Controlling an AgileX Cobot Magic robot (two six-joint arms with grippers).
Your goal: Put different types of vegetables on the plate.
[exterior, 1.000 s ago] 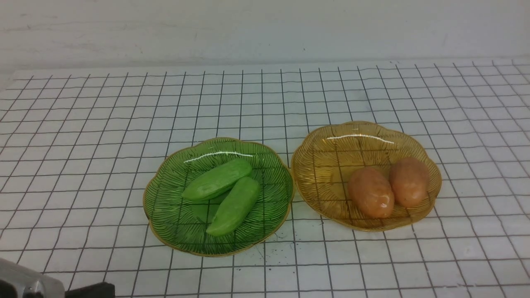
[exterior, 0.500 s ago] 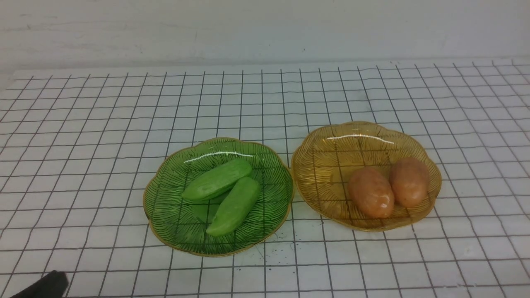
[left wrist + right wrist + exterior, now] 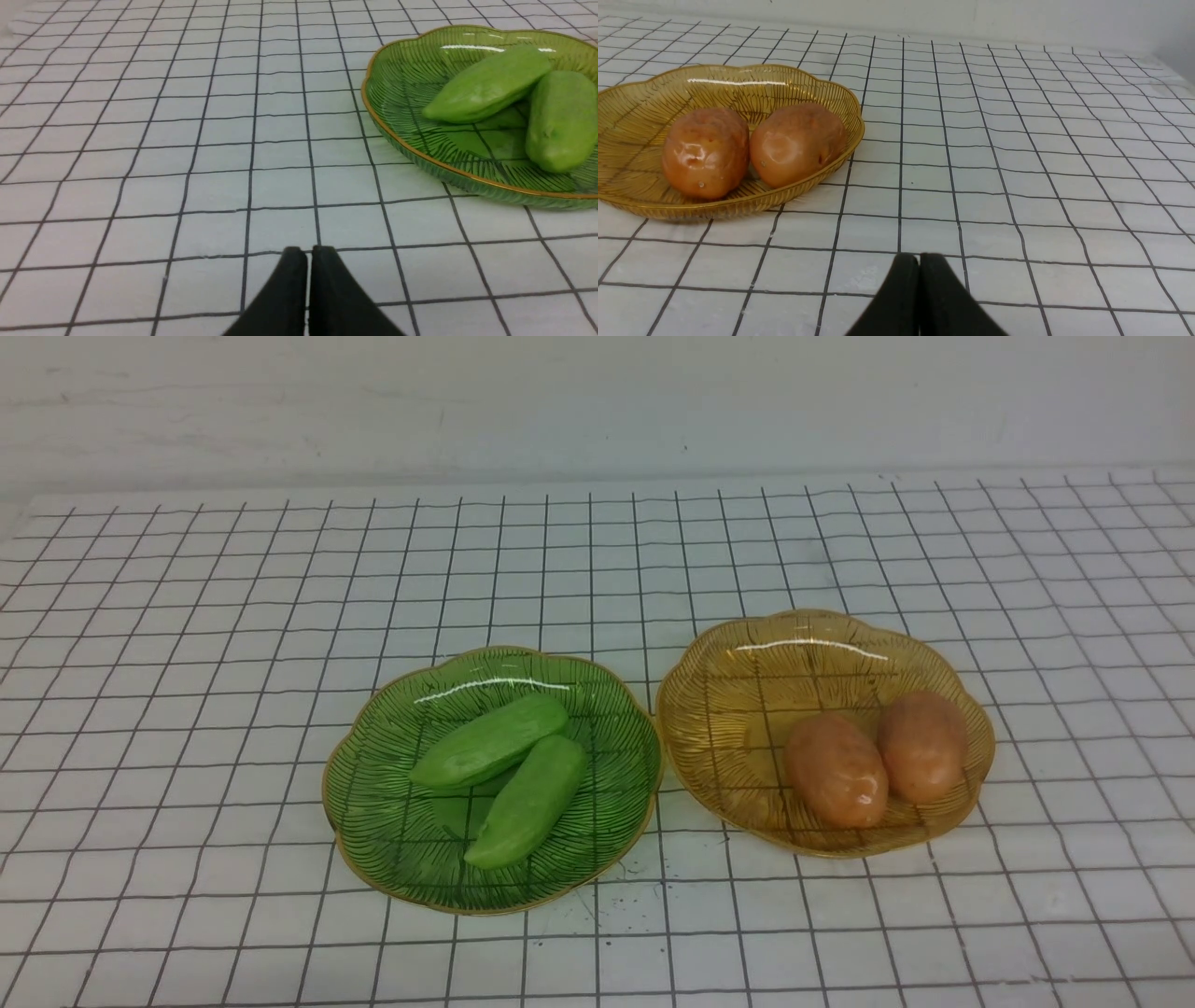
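Note:
Two light-green gourd pieces (image 3: pixel 491 740) (image 3: pixel 528 800) lie side by side in a green glass plate (image 3: pixel 373 803) at the middle of the table. Two orange-brown potatoes (image 3: pixel 835 770) (image 3: pixel 922 745) sit in an amber glass plate (image 3: pixel 728 691) just right of it. In the left wrist view the green plate (image 3: pixel 397 88) and its gourds (image 3: pixel 486 84) lie well ahead of my left gripper (image 3: pixel 308 252), which is shut and empty over bare cloth. In the right wrist view my right gripper (image 3: pixel 919 259) is shut and empty, apart from the amber plate (image 3: pixel 626 116) and potatoes (image 3: pixel 706 151). Neither arm shows in the front view.
A white cloth with a black grid (image 3: pixel 187 616) covers the table. A pale wall (image 3: pixel 597 401) rises behind its far edge. The two plates nearly touch at their rims.
The left arm's tip, seen at the front view's lower left corner a second ago, has drawn back out of that view. Plates and vegetables have not moved.

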